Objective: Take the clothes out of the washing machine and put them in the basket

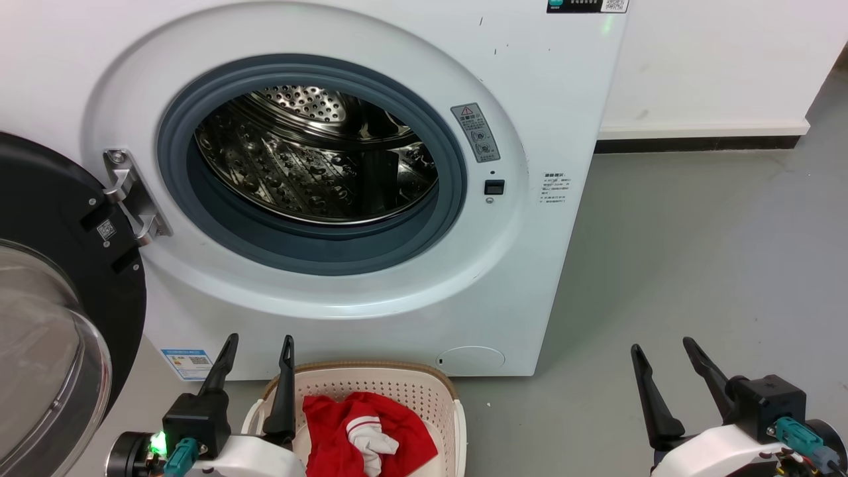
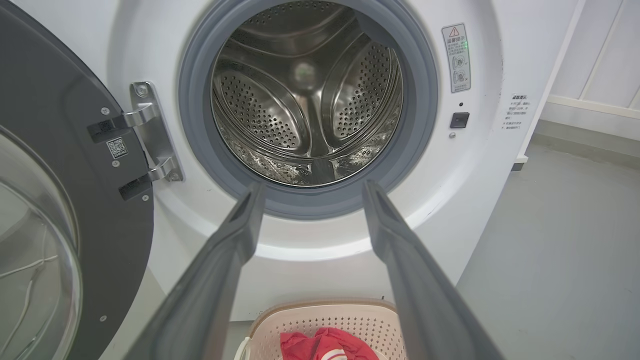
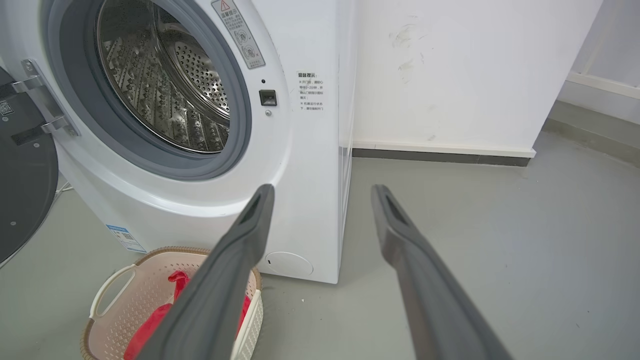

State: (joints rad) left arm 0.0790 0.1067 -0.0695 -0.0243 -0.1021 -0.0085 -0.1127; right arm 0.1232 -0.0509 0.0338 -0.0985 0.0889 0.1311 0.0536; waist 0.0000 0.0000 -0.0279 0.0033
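Task read as basically done. The drum (image 1: 318, 159) of the washing machine (image 1: 550, 99), which stood just behind the basket (image 1: 397, 387), looked bare from every camera: shiny perforated steel, no fabric I could spot. The head view hid the drum's lowest front strip behind the rubber seal (image 1: 305, 248), but my left wrist view looked straight in and showed nothing there either. The clothes (image 1: 334, 421) lay crumpled inside the basket, red with a white bit and a striped band on top. The basket sat on the floor (image 1: 695, 252). The door (image 1: 40, 218) hung open, left of the basket.

The left gripper (image 1: 260, 341) had its jaws spread with nothing between them. It hovered over the basket's left side, fingers pointing at the machine. The clothes lay below it and a little to its right, apart from the jaws as far as I could tell. The right gripper (image 1: 662, 346) was also spread and empty, well off to the basket's right, over the floor.

Left to do, by my judgement: nothing more to pull out, only parking the arms. Shutting the door was not asked for.
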